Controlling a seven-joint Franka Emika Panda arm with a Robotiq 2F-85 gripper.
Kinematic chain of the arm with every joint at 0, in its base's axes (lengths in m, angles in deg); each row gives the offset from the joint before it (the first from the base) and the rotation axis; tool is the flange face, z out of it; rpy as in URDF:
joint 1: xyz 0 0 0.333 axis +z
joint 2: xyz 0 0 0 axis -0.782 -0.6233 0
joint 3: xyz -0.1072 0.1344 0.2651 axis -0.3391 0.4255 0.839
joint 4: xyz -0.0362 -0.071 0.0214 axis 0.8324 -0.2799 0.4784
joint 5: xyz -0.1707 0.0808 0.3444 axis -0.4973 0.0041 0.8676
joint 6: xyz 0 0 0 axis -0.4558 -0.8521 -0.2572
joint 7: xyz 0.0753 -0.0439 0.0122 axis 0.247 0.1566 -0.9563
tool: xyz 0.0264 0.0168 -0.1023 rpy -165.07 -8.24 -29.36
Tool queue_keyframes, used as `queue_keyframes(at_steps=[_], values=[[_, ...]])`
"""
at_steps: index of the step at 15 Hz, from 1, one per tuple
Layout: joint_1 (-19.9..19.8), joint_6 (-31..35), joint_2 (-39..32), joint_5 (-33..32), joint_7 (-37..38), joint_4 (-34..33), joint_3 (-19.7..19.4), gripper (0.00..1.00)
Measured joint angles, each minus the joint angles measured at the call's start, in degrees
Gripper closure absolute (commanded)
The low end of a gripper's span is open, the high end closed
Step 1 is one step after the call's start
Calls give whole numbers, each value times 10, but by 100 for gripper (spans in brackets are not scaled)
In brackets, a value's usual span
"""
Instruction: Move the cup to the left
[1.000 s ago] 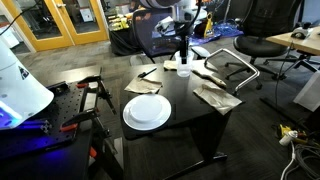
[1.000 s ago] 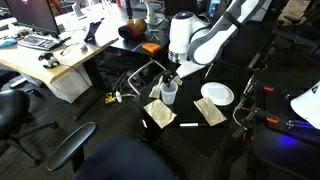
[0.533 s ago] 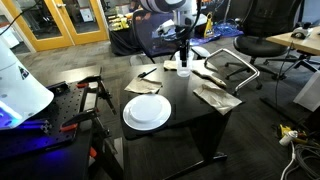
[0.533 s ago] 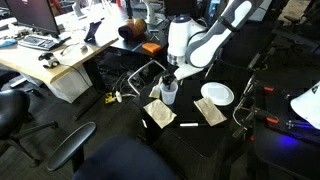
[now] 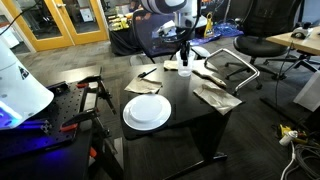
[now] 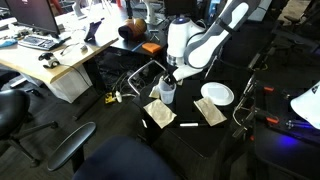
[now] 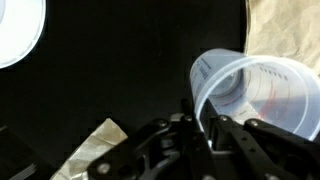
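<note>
Cup (image 7: 262, 92) sits with its rim pinched inside the hand (image 7: 206, 122).

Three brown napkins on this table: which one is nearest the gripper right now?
The napkin lying right beside the cup, where the gripper is; the other two lie clearly farther off.

the cup (image 7: 255, 90) is clear thin plastic, smooth and glossy, milky where light catches it. the table (image 7: 120, 70) under the cup is black, smooth, matt. the plate (image 5: 147, 111) near the cup looks white and smooth. the napkins (image 5: 216, 96) beside the cup are brownish creased paper. the gripper (image 7: 207, 122) at the cup's rim is matt black.
</note>
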Motion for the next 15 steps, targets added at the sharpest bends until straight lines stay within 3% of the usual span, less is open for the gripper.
queue_keyframes(at_steps=[8, 15], values=[[0, -1, 10, 32, 1, 0, -10, 99], [-2, -9, 66, 38, 29, 79, -60, 99]])
